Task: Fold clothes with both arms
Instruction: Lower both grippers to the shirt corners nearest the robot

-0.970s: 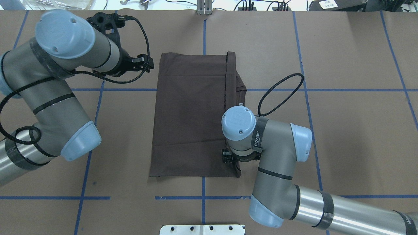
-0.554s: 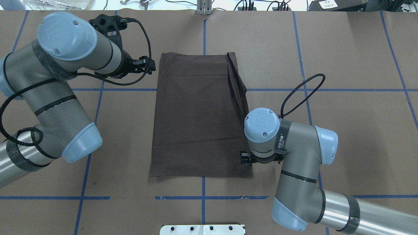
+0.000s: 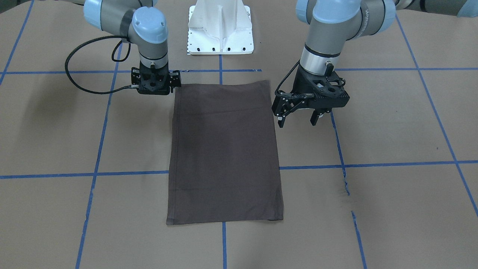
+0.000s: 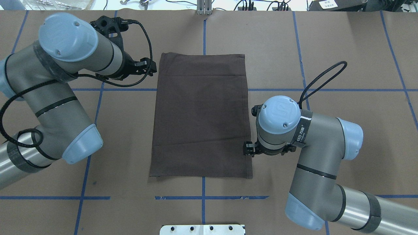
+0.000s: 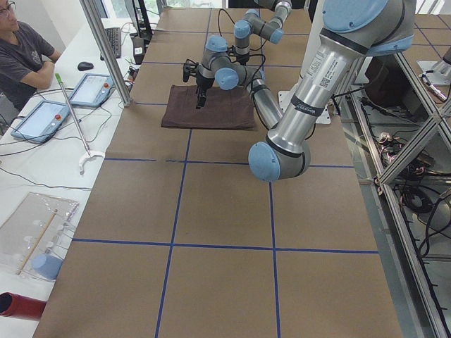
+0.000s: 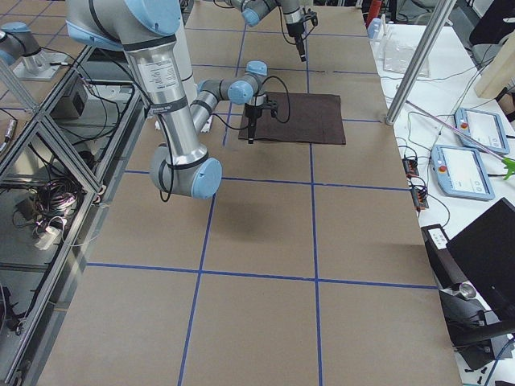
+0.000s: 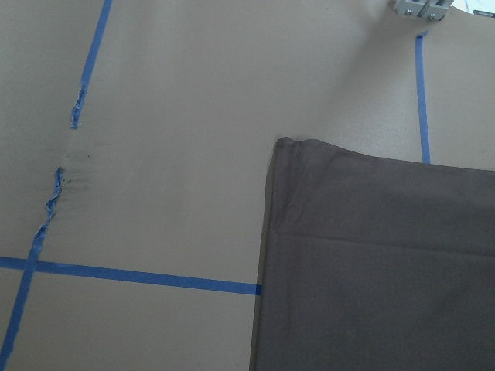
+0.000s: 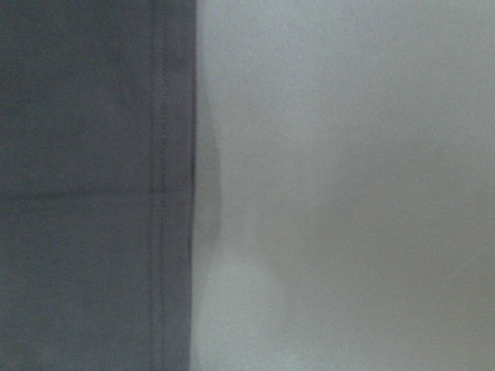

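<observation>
The dark brown T-shirt (image 4: 200,114) lies flat as a folded rectangle in the middle of the table (image 3: 224,149). My left gripper (image 3: 297,122) hovers open above the bare table, beside the shirt's far-left corner (image 4: 146,67). The left wrist view shows that corner of the shirt (image 7: 371,263) lying flat. My right gripper (image 3: 154,90) points straight down, low at the shirt's right edge near the front (image 4: 249,150); its jaws look apart and the cloth beside it is not lifted. The right wrist view shows the shirt's hemmed edge (image 8: 85,185) against bare table.
The white pedestal base (image 3: 220,30) stands at the table's near edge behind the shirt. Blue tape lines (image 4: 326,89) cross the brown paper, torn in one spot (image 7: 58,185). A seated person (image 5: 21,49) and tablets (image 5: 39,120) are beyond the far side.
The right gripper moved right, off the shirt to its edge. The folded-over right flap has opened out flat, so the shirt lies wider. The left arm hardly moved.
</observation>
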